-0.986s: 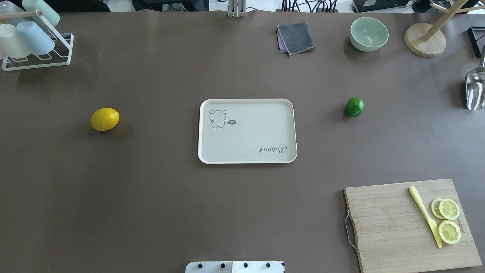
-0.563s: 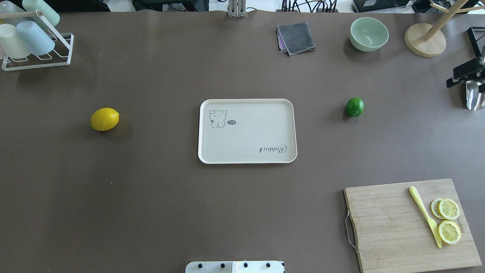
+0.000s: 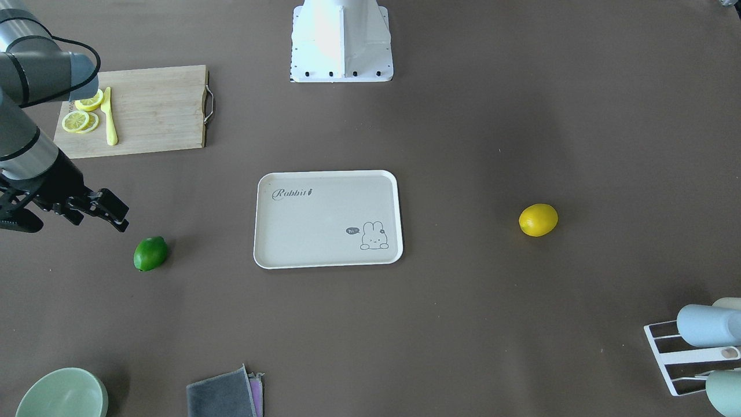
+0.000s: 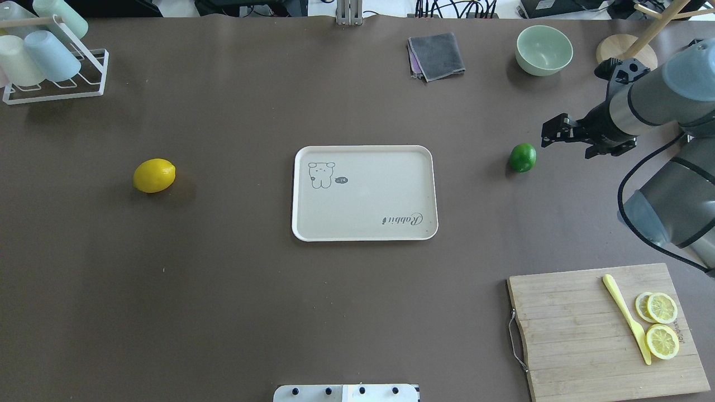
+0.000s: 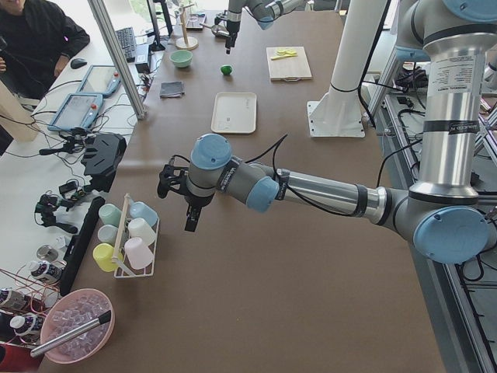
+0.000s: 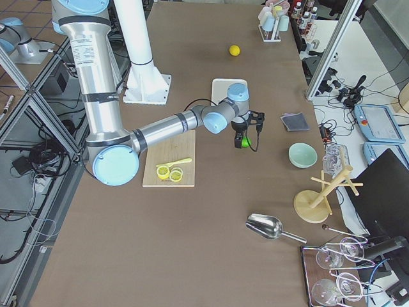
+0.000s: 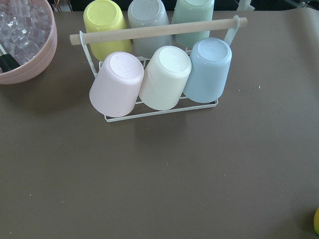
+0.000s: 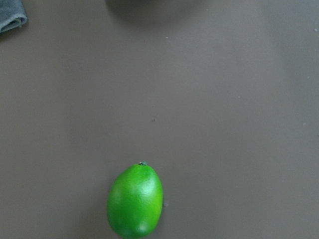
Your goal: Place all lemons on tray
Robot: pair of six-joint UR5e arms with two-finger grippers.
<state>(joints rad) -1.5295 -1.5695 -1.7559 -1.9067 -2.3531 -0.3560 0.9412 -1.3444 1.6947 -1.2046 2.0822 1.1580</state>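
The cream tray printed "Rabbit" lies mid-table and holds nothing; it also shows in the front view. The yellow lemon rests on the table left of it. The dark green lemon rests right of it. My right gripper hovers just right of and beyond the green lemon, open and empty; the right wrist view shows that lemon below. My left gripper shows only in the exterior left view, near the cup rack; it is empty, but I cannot tell whether it is open or closed. A sliver of yellow lemon shows in the left wrist view.
A wooden cutting board with lemon slices and a yellow knife sits front right. A green bowl, a grey cloth and a wooden stand sit at the far edge. A cup rack stands far left.
My right arm has come into the overhead view from the right edge and moved left, towards the green lemon. Both lemons and the tray have not moved.
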